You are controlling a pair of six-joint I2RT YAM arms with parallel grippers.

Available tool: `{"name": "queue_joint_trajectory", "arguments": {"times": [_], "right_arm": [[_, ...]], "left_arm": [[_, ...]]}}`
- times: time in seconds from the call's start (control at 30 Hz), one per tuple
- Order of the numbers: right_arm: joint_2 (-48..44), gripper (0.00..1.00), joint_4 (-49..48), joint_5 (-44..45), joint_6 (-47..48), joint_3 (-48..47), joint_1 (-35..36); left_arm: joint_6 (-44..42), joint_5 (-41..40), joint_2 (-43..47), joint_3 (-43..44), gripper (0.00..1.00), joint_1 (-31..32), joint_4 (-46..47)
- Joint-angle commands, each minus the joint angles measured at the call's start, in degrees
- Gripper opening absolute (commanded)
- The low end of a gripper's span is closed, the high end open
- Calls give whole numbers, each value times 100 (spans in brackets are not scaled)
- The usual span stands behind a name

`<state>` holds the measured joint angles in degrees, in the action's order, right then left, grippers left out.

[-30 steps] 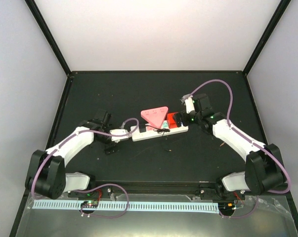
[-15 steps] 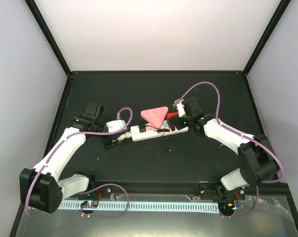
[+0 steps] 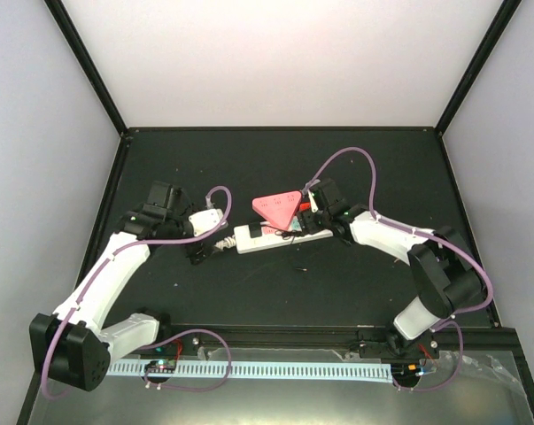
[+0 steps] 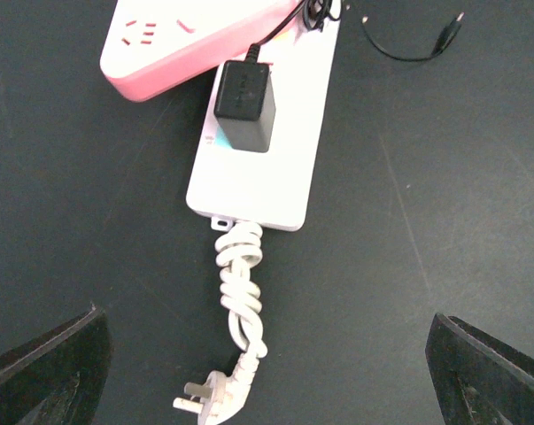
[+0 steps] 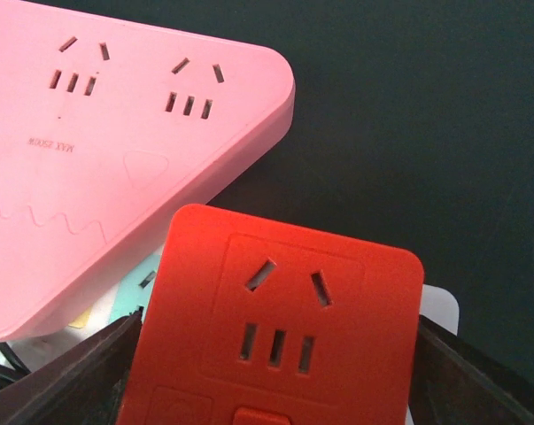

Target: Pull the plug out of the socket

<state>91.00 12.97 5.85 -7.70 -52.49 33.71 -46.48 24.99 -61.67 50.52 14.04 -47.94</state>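
The white power strip (image 3: 284, 236) lies mid-table, also in the left wrist view (image 4: 259, 168). A pink triangular adapter (image 3: 278, 206) and a red square plug block (image 5: 280, 328) sit on its right part; a black plug (image 4: 245, 104) sits near its left end. My right gripper (image 3: 313, 215) is over the red block, its fingers (image 5: 116, 367) closing on both sides of it. My left gripper (image 3: 205, 249) is wide open and empty, just left of the strip's twisted white cord stub (image 4: 238, 288).
A thin black wire with a small jack (image 4: 413, 46) lies beside the strip; a small dark bit (image 3: 299, 267) lies in front of it. The black mat (image 3: 275, 168) ends at the frame posts at the back.
My right gripper has moved left and now covers the red block. My left arm has raised its elbow and drawn back a little to the left of the cord stub.
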Motion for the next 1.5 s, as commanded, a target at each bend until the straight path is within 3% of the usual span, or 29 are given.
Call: {"name": "queue_joint_trajectory", "arguments": {"times": [0.0, 0.2, 0.63, 0.97, 1.47], "right_arm": [[85, 76, -231, 436, -50, -98, 12], [45, 62, -260, 354, 57, 11, 4], [92, 58, 44, 98, 407, -70, -22], [310, 57, -12, 88, 223, -122, -26], [445, 55, -35, 21, 177, -176, -17]], "left_arm": [[99, 537, -33, 192, 99, 8, 249], [353, 638, 8, 53, 99, 160, 844], [585, 90, -1096, 331, 93, 1389, 1593], [856, -604, -2531, 1157, 78, 1651, 1115], [965, -914, -3394, 1653, 61, 1809, 1136]]}}
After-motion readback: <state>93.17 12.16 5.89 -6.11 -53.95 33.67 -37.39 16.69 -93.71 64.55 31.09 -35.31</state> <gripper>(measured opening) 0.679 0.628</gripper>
